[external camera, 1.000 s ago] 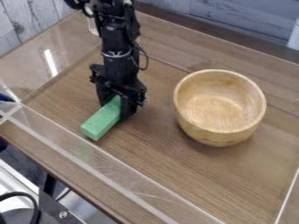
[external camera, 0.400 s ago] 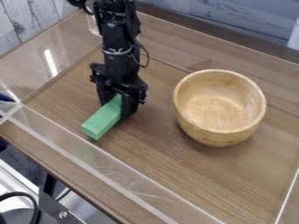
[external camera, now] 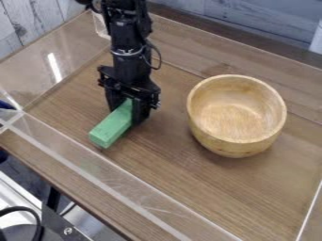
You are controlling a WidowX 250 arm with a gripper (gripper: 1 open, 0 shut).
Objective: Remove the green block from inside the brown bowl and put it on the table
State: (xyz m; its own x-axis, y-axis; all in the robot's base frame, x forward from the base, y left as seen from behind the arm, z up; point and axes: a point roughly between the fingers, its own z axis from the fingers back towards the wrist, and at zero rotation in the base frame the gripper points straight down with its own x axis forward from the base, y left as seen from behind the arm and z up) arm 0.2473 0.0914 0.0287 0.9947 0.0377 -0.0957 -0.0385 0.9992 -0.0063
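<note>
The green block [external camera: 111, 130] lies on the table [external camera: 164, 179], left of the brown bowl [external camera: 236, 114], its near end resting on the wood. My gripper [external camera: 130, 106] points straight down over the block's far end, with its black fingers shut on that end. The bowl stands empty, a hand's width to the right of the gripper. The block's far end is partly hidden behind the fingers.
Low clear acrylic walls [external camera: 75, 155] edge the table along the front and left. The black arm [external camera: 126, 38] rises from the gripper toward the back left. A pale wooden wall runs behind the table.
</note>
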